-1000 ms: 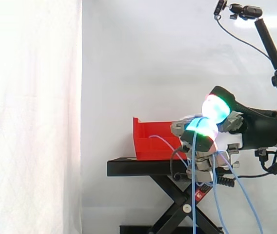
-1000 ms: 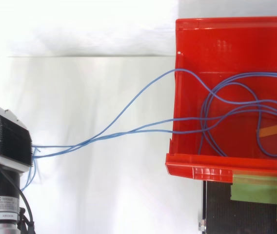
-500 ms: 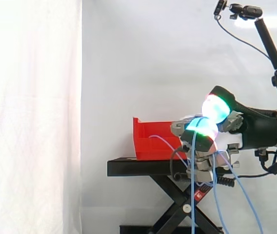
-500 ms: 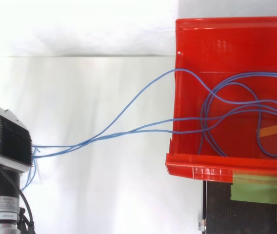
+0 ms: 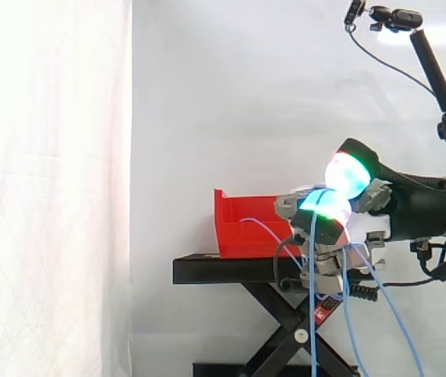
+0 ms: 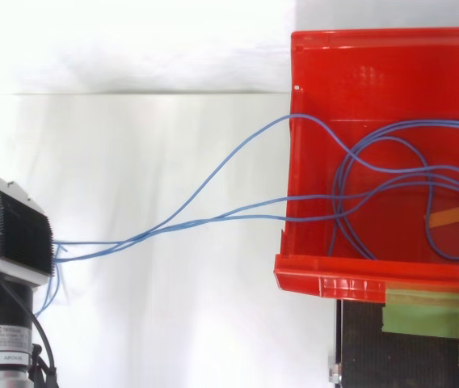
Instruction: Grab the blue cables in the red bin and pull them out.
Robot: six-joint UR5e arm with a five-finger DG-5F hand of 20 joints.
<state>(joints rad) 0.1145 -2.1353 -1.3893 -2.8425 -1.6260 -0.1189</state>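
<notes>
Side view, left to right:
- White curtain across the left part.
- Red bin sits on the black stand, toward its left end.
- Blue cables rise over the bin's near edge, run right into the hand, then hang in several strands beside the stand's crossed legs and out of the bottom of the view.
- You see the hand just right of the bin, at about the bin's height. Its fingers are clenched around the cables, one pad glowing cyan-green low and one green-to-red above it.
- The arm reaches in level from the right edge.
- A small camera on a black pole stands at the top right.

Top view, left to right:
- The robot's wrist housing, white with a black ribbed face, is at the left edge, well apart from the bin.
- The cables meet at its right side. From there they fan out across the white floor and cross the left wall of the bin.
- Most of their length lies inside the bin in loose overlapping loops.
- An orange tag lies among the loops near the right edge.
- Below the bin's front rim, a strip of green tape sits on the stand.
</notes>
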